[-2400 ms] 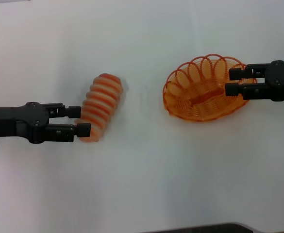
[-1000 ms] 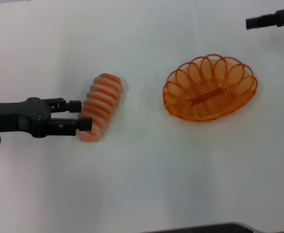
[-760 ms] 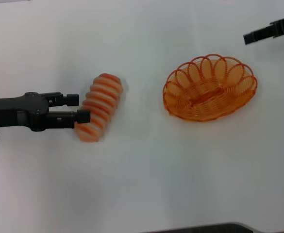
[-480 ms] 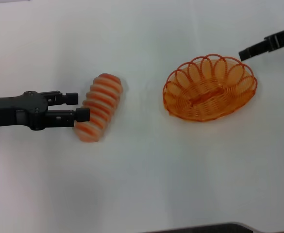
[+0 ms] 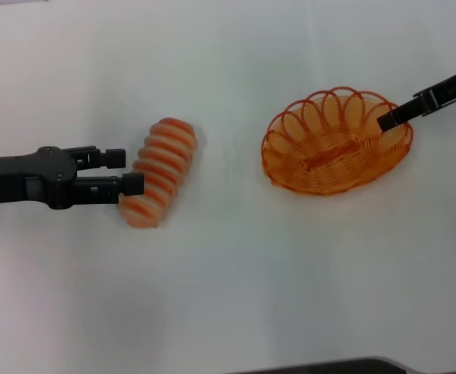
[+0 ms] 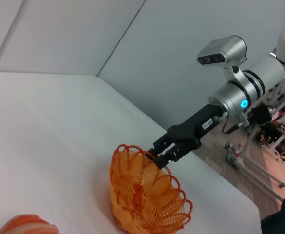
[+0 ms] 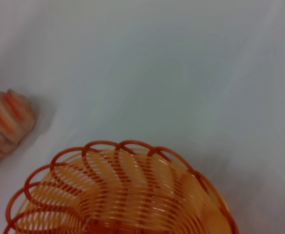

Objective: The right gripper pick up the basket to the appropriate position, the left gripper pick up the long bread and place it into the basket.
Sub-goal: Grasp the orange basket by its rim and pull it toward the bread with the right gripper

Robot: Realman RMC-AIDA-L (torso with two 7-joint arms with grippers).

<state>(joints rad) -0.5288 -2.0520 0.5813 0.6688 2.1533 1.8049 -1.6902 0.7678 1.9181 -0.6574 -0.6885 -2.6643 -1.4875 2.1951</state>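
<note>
Basket [image 5: 336, 142] sits upright on the white desk [image 5: 235, 296], toward the right edge and a little nearer the far edge than the near one. Oval, orange wire, looped rim, nothing inside it. Same basket shows in the left wrist view [image 6: 144, 197] and fills the lower part of the right wrist view [image 7: 118, 192].

Right tool [image 5: 387, 120] comes in at a slant from the desk's far right, its tip over the basket's right-hand rim. From the head camera only one dark tip is readable. In the left wrist view the right tool [image 6: 157, 155] is at the top of the rim loops with its two fingers close on either side of the wire; whether they actually press on the rim, cannot tell. A small white label shows on the arm behind the tip.

Long bread [image 5: 158, 172] lies flat on the desk left of centre, well apart from the basket, its long axis slanting from the near left toward the far right. Cream with orange-red bands. One end shows in the right wrist view [image 7: 6, 124], a bit in the left wrist view [image 6: 28, 225].

Left tool [image 5: 128, 171] reaches in level from the left edge. Fingers apart, tips held well above the loaf's left edge.
</note>
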